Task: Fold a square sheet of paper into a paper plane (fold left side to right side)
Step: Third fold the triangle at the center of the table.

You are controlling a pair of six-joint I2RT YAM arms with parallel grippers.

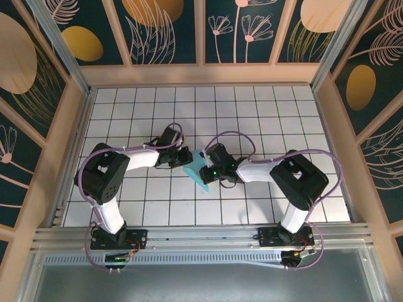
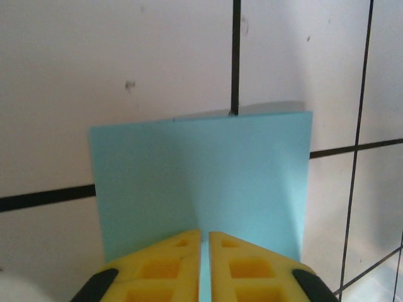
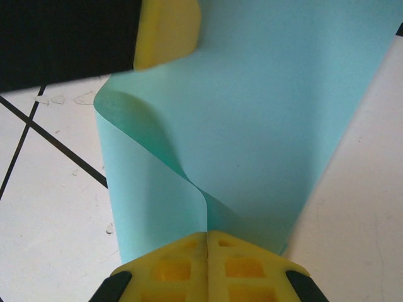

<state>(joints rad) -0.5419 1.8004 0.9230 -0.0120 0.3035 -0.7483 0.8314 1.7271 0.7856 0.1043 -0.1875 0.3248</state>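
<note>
The square sheet of paper (image 1: pixel 200 171) is light turquoise and sits mid-table between my two grippers, lifted and bent over on itself. In the right wrist view the sheet (image 3: pixel 264 126) curls in a soft S-bend, and my right gripper (image 3: pixel 207 236) is shut on its near edge. One yellow finger (image 3: pixel 167 31) of the left gripper rests at the sheet's far edge. In the left wrist view the paper (image 2: pixel 201 170) spreads out ahead as a flat rectangle, and my left gripper (image 2: pixel 204 234) sits over its near edge, jaws parted by a thin slit with blue showing through. From above, the left gripper (image 1: pixel 187 157) and right gripper (image 1: pixel 206 167) nearly meet.
The white tiled table (image 1: pixel 264 113) has black grid lines. Dark teal walls with peach-coloured frames (image 1: pixel 208 74) fence it at the back and both sides. Both arm bases stand on the rail (image 1: pixel 201 238) at the near edge.
</note>
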